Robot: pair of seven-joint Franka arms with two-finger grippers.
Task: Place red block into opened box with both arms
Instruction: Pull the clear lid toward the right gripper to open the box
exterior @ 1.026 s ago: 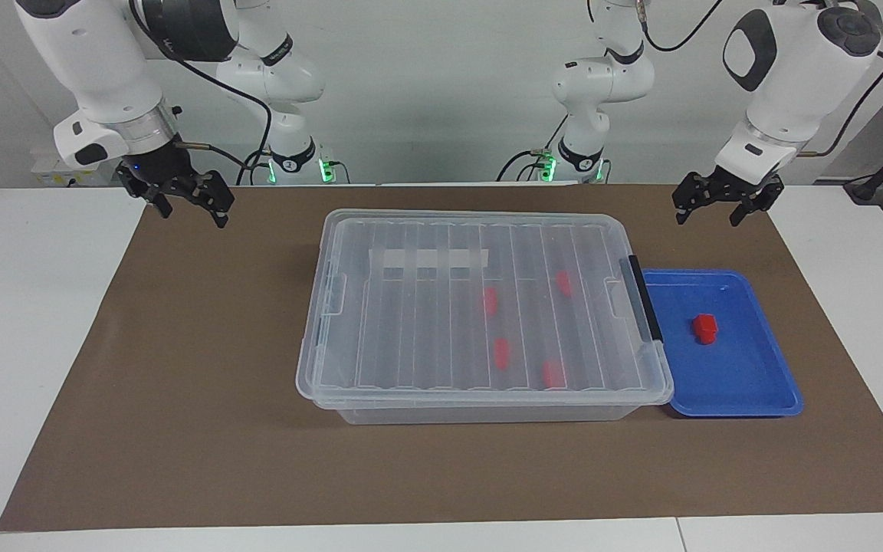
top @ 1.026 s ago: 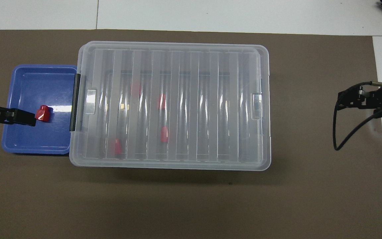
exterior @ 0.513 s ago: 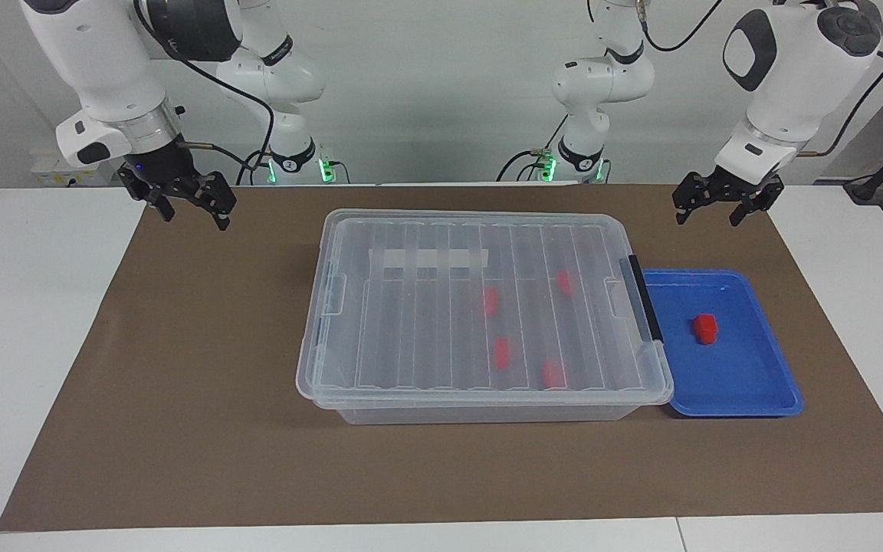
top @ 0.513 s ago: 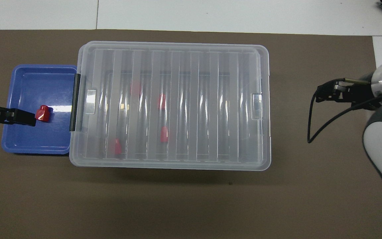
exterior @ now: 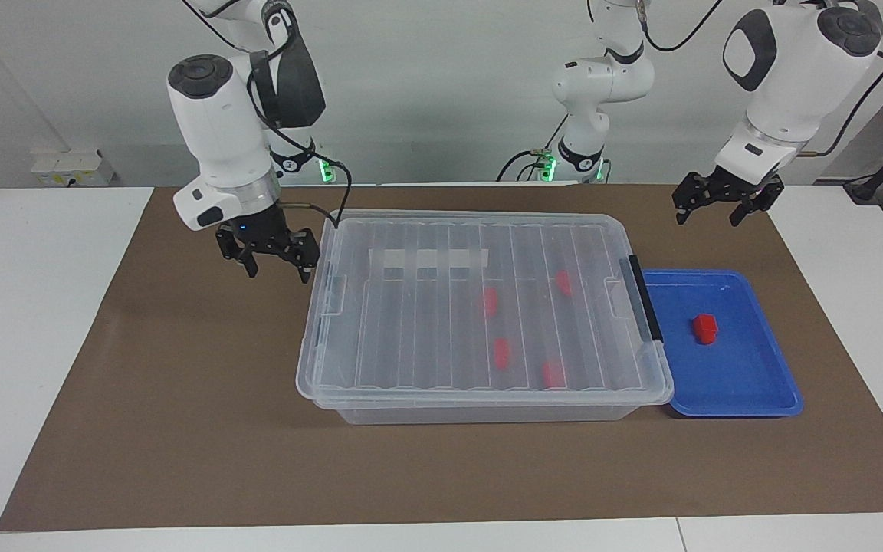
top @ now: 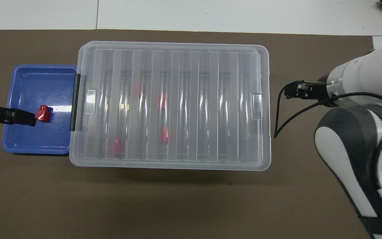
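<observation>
The box (exterior: 411, 330) (top: 211, 109) stands mid-mat with its ribbed clear lid lying on it; several red blocks show through the lid. One red block (exterior: 705, 328) (top: 42, 113) lies loose in the blue tray (exterior: 748, 383) (top: 22, 139), beside the box's black-handled end. My left gripper (exterior: 711, 213) (top: 28, 118) hangs open and empty over the mat by the tray's robot-side edge; from overhead it covers the spot beside the block. My right gripper (exterior: 278, 270) (top: 293, 91) hangs open and empty, just off the box's end toward the right arm, apart from it.
A brown mat (exterior: 181, 422) covers the white table (exterior: 27, 345). The black handle (exterior: 645, 307) runs along the box's end that faces the tray. The right arm's cable (top: 279, 122) loops down close to the box's corner.
The right arm has swung in from the mat's edge toward the box and lowered, ending just off its end. The left arm, the box and the blocks have not moved.
</observation>
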